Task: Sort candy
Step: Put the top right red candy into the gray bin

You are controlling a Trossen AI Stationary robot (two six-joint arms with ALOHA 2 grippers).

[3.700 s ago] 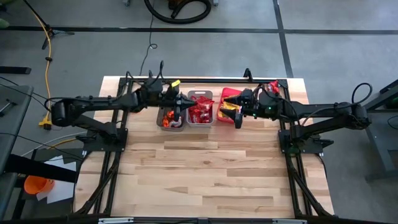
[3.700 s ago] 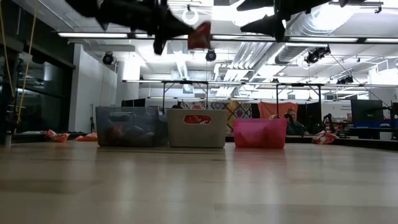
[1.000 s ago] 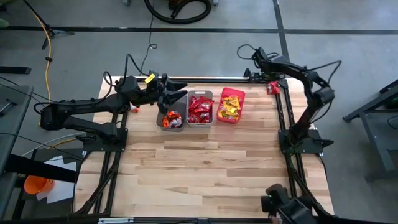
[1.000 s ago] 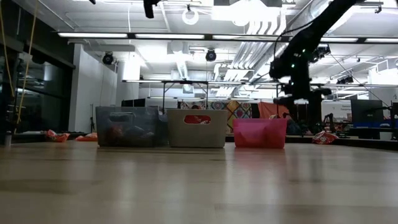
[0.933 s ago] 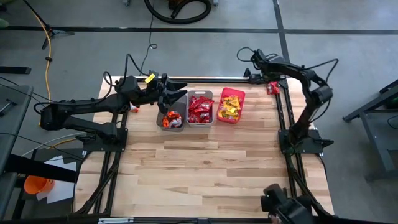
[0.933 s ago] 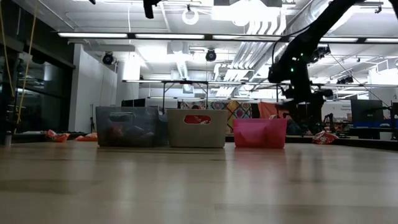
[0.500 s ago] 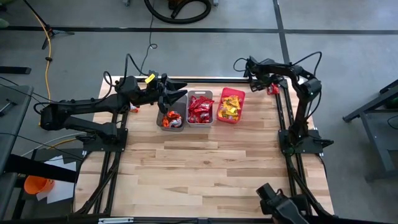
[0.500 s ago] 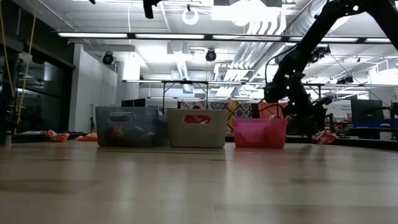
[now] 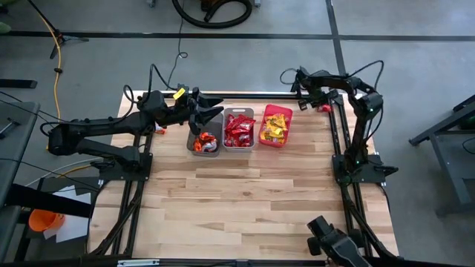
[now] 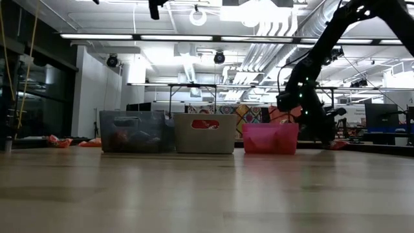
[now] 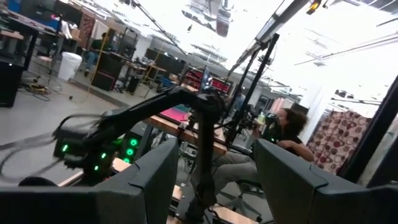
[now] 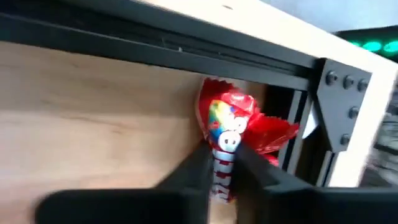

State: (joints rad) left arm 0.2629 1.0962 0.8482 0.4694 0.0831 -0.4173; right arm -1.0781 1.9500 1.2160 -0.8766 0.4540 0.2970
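Note:
A red wrapped candy [image 12: 233,124] lies in the table's far right corner, beside the black frame rail. My right gripper [image 12: 224,169] is shut on it, low over that corner [image 9: 321,101]. Three bins stand in a row at the far middle: a dark grey one [image 9: 204,139], a light one [image 9: 240,130] and a pink one [image 9: 275,126], each with candy in it. My left gripper [image 9: 213,115] hovers high over the dark grey bin, open and holding nothing [image 11: 211,180]. My right gripper pinches the red candy's end nearest the wrist [image 12: 224,163] between its two fingers. They come at it from above on a slant. The rest of the wrapper spreads out beyond the fingertips on the wood beside the rail.
A black frame rail with a corner bracket [image 12: 339,106] runs close behind the held candy. More loose candy lies by the table's far left edge [image 10: 59,140]. The broad near part of the wooden table [image 9: 245,208] holds nothing. A person sits beyond the table [image 11: 283,134].
My right arm has folded in and its gripper has come down onto the red candy in the table's far right corner. The left arm has risen and its gripper has opened; the bins have kept still.

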